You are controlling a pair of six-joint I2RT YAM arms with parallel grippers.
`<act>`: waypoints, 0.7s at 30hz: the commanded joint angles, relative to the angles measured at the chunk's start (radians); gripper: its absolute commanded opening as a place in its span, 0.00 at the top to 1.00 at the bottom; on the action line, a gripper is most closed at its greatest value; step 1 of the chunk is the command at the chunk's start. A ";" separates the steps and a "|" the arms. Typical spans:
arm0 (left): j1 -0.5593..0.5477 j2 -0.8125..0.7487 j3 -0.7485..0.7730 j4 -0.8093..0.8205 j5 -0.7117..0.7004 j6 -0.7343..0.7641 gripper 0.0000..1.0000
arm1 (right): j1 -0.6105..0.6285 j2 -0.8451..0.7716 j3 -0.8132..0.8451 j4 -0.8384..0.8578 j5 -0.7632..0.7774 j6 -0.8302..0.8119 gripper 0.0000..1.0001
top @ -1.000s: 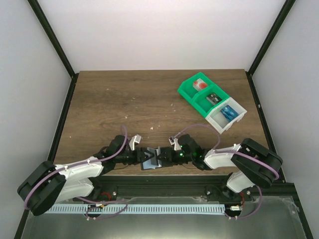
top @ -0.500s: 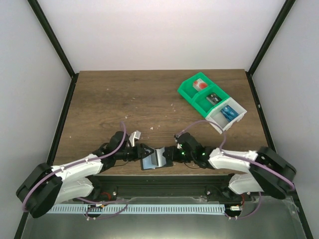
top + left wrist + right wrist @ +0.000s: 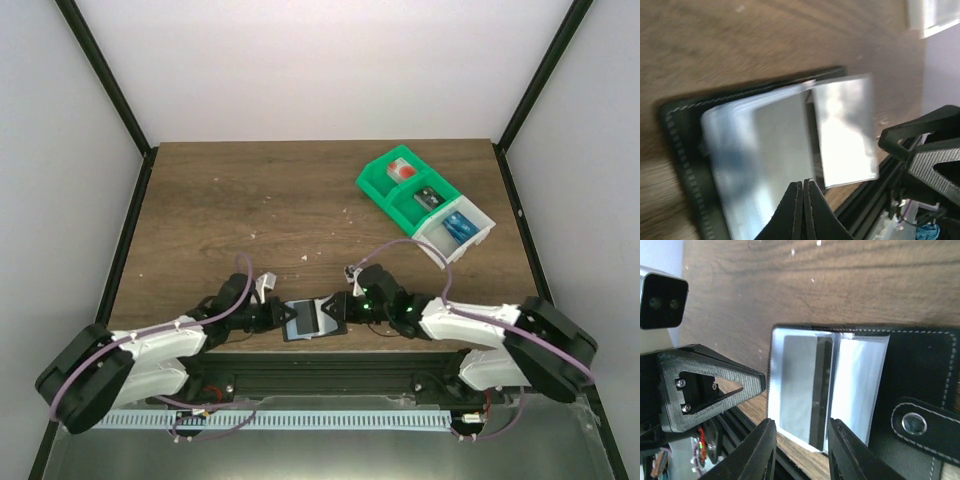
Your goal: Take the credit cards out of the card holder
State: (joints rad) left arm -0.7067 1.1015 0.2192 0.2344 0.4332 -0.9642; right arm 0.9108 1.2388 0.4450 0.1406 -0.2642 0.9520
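Your table is dark wood inside pale walls. Far from both sets of jaws there is plenty of free board. At the jaws it is tight, with the black rail of the near edge just behind them. The green-and-white bin is well apart, beyond and outboard of your right gripper, and plays no part here.

The card holder lies opened flat on the wood between the two grippers. Its long axis runs from one set of jaws across to the other, and its glossy pale sleeves face up. The credit cards are in those sleeves. The one you can see has a dark stripe, and its long side points back toward your right jaws.

Your left gripper has its jaws pressed fully together, the tips meeting at the near edge of a pale sleeve. You cannot tell from here whether a card edge is pinched between them. Your right jaws stand partly open, one on each side of the sleeve's near edge, and grip nothing visible.

The right arm looks better placed, so any draw would likely go straight back along the card's long side.
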 commanded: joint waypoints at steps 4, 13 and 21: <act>0.015 0.120 -0.035 0.091 0.022 0.027 1.00 | 0.007 0.216 0.049 0.205 -0.130 -0.027 0.73; 0.020 0.152 -0.052 0.086 -0.011 0.059 1.00 | 0.007 0.359 0.056 0.299 -0.170 -0.013 0.74; 0.020 0.143 -0.050 0.069 -0.017 0.065 1.00 | 0.002 0.268 0.065 0.161 -0.098 -0.021 1.00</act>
State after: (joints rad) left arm -0.6933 1.2446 0.1814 0.3176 0.4458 -0.9199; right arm 0.9115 1.5806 0.4835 0.3969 -0.4252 0.9424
